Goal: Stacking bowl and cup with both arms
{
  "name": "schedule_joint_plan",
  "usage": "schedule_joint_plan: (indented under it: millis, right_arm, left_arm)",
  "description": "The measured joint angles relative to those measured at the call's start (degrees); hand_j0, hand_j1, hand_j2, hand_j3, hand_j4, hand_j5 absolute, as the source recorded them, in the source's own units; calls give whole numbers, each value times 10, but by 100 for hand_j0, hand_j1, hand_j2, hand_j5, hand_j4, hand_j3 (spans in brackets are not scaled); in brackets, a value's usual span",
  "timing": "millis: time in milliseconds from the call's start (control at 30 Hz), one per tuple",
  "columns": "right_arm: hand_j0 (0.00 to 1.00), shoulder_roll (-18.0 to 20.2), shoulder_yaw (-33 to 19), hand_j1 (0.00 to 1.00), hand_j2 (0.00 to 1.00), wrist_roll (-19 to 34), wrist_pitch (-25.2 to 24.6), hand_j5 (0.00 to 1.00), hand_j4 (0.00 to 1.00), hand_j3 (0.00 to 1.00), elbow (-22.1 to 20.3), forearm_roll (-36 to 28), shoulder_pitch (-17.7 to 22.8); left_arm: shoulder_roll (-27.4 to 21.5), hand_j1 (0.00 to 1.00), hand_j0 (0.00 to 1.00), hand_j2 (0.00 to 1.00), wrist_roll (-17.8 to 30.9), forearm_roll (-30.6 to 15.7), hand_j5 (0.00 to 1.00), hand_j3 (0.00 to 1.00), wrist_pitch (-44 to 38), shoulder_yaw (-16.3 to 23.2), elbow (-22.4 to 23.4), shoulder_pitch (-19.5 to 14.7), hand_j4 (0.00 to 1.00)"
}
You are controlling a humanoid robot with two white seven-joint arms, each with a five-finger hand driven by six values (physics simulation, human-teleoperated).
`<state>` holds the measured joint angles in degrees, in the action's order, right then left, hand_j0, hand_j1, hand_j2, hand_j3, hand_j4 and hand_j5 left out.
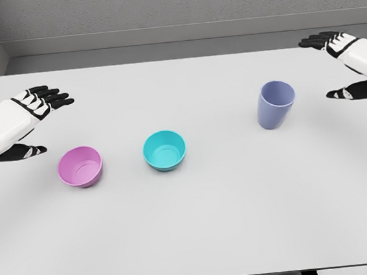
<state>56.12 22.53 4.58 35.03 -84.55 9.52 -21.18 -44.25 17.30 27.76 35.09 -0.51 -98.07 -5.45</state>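
A pink bowl [80, 167] sits upright on the white table [243, 216], left of centre. A teal bowl [164, 150] stands just to its right, apart from it. Further right, a lavender cup [275, 104] stands upright. My left hand [36, 122] hovers up and to the left of the pink bowl, fingers spread, thumb below, holding nothing. At the right edge of the view my right hand [339, 64] is to the right of the cup, also spread and holding nothing.
The table's far edge meets a grey wall [171, 8]. Its near edge runs along the bottom of the view.
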Motion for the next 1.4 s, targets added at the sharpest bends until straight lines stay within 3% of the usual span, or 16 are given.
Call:
schedule_joint_plan:
  millis: [267,333,467,533,633,733,933,1067,1267,1400]
  right_arm:
    - [100,14,6,100,100,6,0,100,100,100,-9,1,-3]
    - [100,17,6,100,100,13,0,100,100,100,-11,1,-11]
    - [100,19,8,100,100,84,0,100,100,100,-12,0,-32]
    - [100,19,16,100,100,112,0,100,100,100,-12,-1,-50]
    - [100,18,54,100,100,158,0,100,100,100,-3,-2,-113]
    - [100,16,82,100,100,184,1,100,100,100,8,-2,-120]
    - [100,13,104,100,100,238,1,100,100,100,26,-9,-140]
    - [100,3,111,100,100,250,1,100,100,100,33,-31,-143]
    - [100,-8,140,100,100,266,1,100,100,100,58,-63,-186]
    - [100,-24,154,100,100,284,1,100,100,100,73,-71,-207]
  left_arm:
    - [-8,100,100,100,0,3,100,100,0,4,-2,-13,100]
    - [-27,100,100,100,0,4,100,100,0,17,-4,-37,100]
    - [-65,100,100,100,0,3,100,100,-1,99,-6,-129,100]
    - [-88,100,100,100,0,2,100,100,0,137,-7,-138,100]
    - [-125,100,100,100,0,1,100,100,0,180,-10,-158,100]
    - [-161,100,100,100,4,0,100,100,0,217,-13,-185,100]
    - [-201,100,100,100,38,-4,100,100,0,251,-21,-192,100]
    - [-206,100,100,100,42,-34,100,100,0,279,-21,-191,100]
    - [-206,100,100,100,43,-50,100,100,0,303,-22,-194,100]
    - [-206,100,100,100,43,-51,100,100,0,317,-21,-219,100]
